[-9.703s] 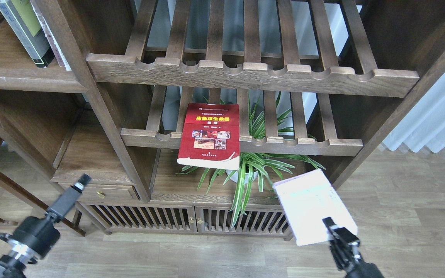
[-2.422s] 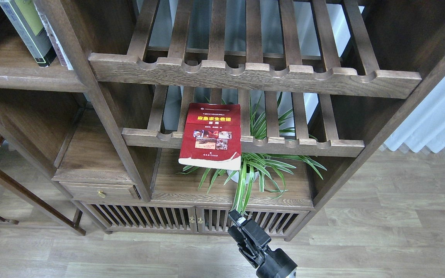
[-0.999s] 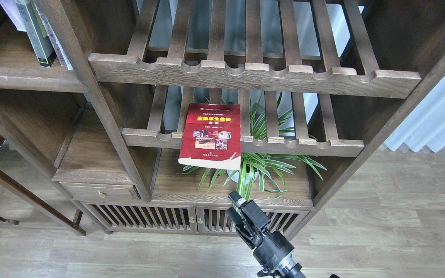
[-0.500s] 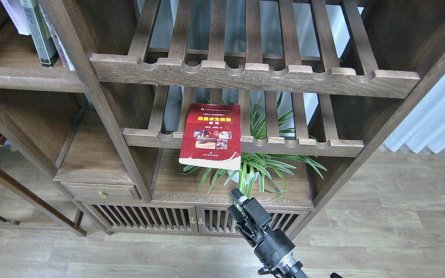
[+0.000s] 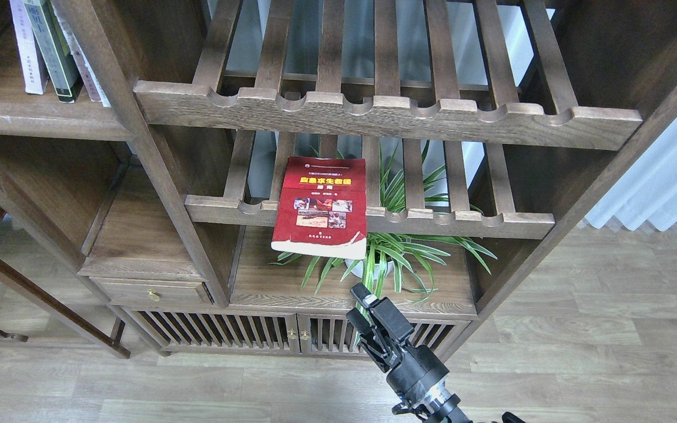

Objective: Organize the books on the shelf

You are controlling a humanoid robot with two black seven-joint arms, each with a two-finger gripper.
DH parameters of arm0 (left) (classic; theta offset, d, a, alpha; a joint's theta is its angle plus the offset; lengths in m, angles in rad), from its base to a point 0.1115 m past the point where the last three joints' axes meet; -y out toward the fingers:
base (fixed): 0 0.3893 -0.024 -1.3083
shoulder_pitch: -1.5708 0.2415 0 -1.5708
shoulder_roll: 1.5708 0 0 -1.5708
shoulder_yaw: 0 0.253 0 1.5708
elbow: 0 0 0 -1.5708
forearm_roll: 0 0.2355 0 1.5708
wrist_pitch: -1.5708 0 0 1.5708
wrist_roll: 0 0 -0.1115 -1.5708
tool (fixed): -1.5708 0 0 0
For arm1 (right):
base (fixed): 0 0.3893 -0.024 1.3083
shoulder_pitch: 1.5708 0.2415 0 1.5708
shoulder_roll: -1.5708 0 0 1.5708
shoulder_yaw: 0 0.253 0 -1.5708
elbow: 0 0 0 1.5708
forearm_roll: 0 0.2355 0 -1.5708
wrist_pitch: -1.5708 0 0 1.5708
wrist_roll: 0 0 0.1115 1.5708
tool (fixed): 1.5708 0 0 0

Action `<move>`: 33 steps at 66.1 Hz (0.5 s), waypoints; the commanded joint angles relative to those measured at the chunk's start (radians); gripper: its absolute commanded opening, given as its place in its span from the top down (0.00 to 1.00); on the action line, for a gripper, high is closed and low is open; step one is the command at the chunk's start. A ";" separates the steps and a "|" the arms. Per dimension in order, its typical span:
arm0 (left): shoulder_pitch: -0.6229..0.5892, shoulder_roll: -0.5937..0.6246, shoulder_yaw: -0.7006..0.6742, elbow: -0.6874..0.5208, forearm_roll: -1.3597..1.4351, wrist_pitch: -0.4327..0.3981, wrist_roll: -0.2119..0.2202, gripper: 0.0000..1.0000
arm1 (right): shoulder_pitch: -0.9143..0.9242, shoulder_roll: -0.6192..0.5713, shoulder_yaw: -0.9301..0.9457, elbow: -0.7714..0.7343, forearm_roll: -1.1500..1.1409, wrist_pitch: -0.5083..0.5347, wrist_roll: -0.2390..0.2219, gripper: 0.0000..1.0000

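Note:
The red book with a yellow title lies flat on the lower slatted rack, its front edge hanging over the rail. The cream-white book and the black-grey book stand upright on the solid dark-brown shelf at the upper left. My right gripper is open and empty. It is below and slightly right of the red book, apart from it and in front of the plant. My left gripper is out of view.
A potted spider plant stands under the red book on the lower board. An upper slatted rack overhangs the book. A thick upright post divides the left bay from the racks. A slatted cabinet and a drawer are below.
The cream-white book has come to stand upright beside the black-grey book on the upper left shelf. My right gripper has risen a little toward the red book.

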 commanded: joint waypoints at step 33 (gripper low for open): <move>0.525 0.024 -0.374 -0.356 -0.080 0.001 0.019 0.17 | 0.001 0.003 0.009 0.001 0.017 0.000 0.023 0.08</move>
